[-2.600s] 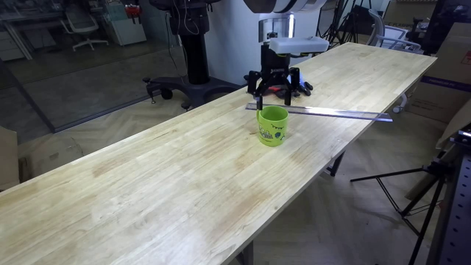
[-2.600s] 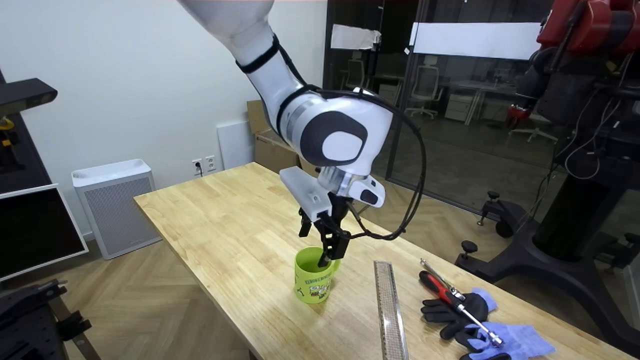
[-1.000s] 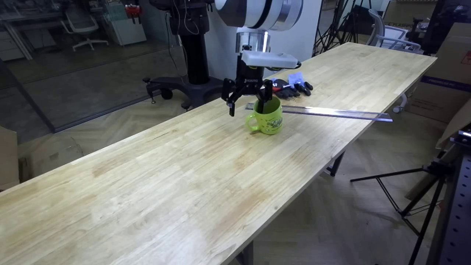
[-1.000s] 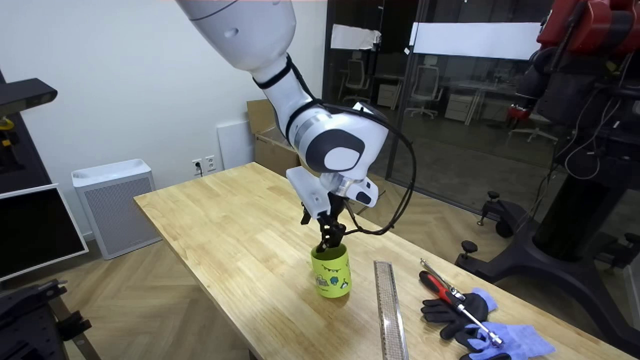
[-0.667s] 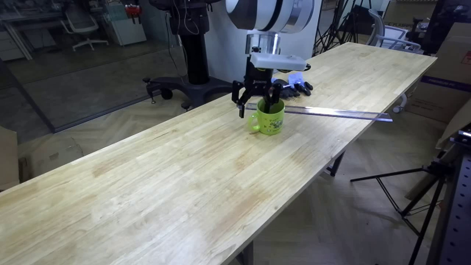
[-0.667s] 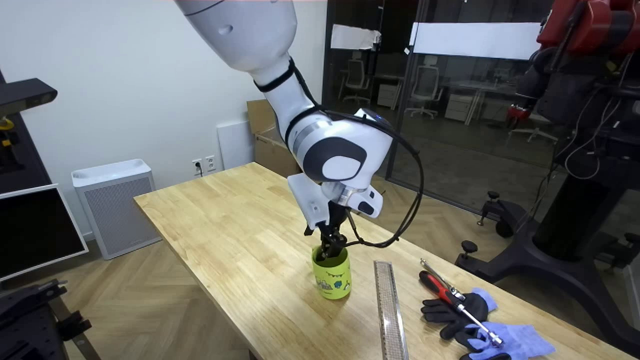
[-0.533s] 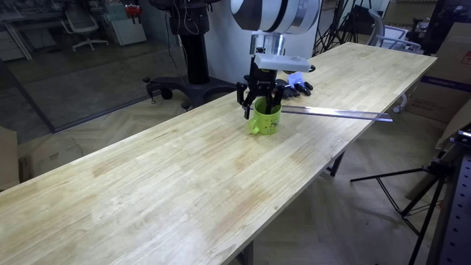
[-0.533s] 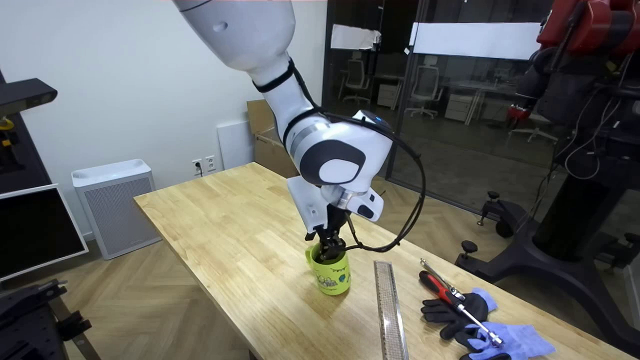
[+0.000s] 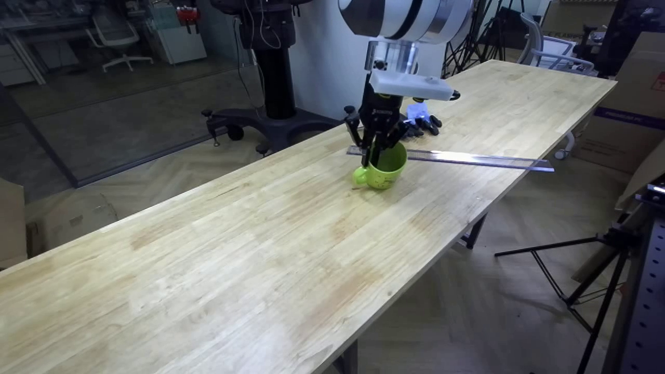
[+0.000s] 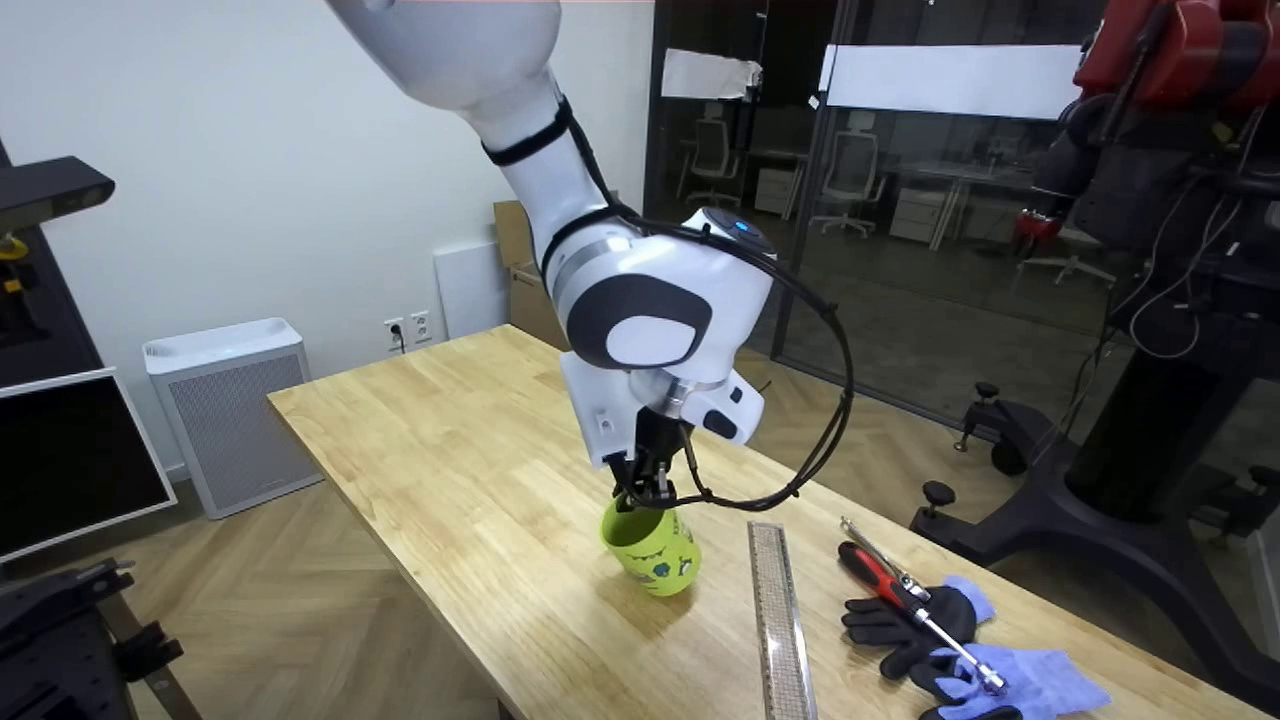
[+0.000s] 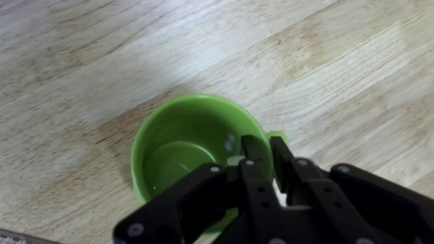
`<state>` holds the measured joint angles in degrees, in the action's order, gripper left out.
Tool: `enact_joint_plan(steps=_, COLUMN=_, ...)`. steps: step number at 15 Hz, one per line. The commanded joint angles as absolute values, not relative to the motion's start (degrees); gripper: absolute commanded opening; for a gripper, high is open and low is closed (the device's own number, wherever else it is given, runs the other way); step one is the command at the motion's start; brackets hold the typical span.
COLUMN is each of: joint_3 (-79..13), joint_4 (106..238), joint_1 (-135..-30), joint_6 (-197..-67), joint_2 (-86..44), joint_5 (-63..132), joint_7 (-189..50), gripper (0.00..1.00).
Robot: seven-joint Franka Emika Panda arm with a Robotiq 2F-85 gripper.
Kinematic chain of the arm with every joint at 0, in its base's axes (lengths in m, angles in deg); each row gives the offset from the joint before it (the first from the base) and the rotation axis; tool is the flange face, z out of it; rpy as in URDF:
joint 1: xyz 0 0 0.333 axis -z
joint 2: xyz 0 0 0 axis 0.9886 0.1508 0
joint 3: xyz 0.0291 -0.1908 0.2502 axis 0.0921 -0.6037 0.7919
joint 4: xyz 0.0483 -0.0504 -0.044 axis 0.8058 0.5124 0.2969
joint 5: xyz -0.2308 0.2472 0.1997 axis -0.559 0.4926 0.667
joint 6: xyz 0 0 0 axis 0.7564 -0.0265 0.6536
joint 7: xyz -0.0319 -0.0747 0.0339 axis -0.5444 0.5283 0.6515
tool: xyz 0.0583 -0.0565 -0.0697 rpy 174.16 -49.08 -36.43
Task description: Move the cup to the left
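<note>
The cup (image 9: 382,179), a lime-green mug with small printed figures, leans over on the wooden table; in an exterior view the cup (image 10: 662,562) shows its mouth tipped to the left of its base. Whether its whole base touches the wood I cannot tell. My gripper (image 11: 263,139) has closed over the cup wall on the handle side: one finger is inside the mouth, the other outside by the rim. In the wrist view the cup (image 11: 179,159) is seen from above, its handle mostly behind the outer finger. The gripper (image 9: 370,162) comes down from above, slightly slanted.
A clear ruler (image 10: 780,620) lies flat close beside the cup. Beyond it are a red-handled screwdriver (image 10: 902,592), a metal tool and work gloves (image 10: 1045,682). The table edge (image 9: 441,249) drops to the floor. Bare wood (image 9: 234,270) stretches away from the ruler.
The jaws have come together from wide apart onto the cup wall. The cup has gone from upright to tilted and has turned a little, and the arm has leaned over.
</note>
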<state>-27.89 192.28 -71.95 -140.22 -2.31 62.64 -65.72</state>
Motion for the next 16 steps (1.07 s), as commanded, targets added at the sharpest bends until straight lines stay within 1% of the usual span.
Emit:
enact_joint_plan(steps=1, joint_3=-27.9, joint_4=195.4, joint_1=-72.0, joint_6=-140.7, joint_2=-5.6, joint_5=63.0, joint_7=-67.6, gripper=0.01)
enact_joint_plan(steps=2, joint_3=-27.9, joint_4=195.5, joint_1=-71.9, joint_6=-140.4, joint_2=-5.9, joint_5=63.0, joint_7=-67.3, gripper=0.03)
enact_joint_plan(steps=5, joint_3=-25.0, joint_4=193.7, joint_1=-68.9, joint_6=-136.8, joint_2=-5.7, joint_5=65.9, joint_7=-62.3, gripper=0.02)
enact_joint_plan(steps=7, joint_3=-21.6, joint_4=191.9, joint_1=-65.7, joint_6=-133.0, joint_2=-5.2, joint_5=70.6, joint_7=-56.1, gripper=0.02)
enact_joint_plan(steps=10, joint_3=-20.0, joint_4=188.6, joint_1=-63.7, joint_6=-124.0, joint_2=-3.9, joint_5=76.2, joint_7=-50.3, gripper=0.02)
enact_joint_plan(steps=14, joint_3=-23.9, joint_4=183.1, joint_1=-65.7, joint_6=-111.0, joint_2=-0.8, joint_5=76.6, joint_7=-54.7, gripper=0.02)
enact_joint_plan(steps=16, joint_3=-26.2, joint_4=181.4, joint_1=-67.3, joint_6=-109.2, joint_2=0.7, joint_5=75.9, joint_7=-59.5, gripper=0.02)
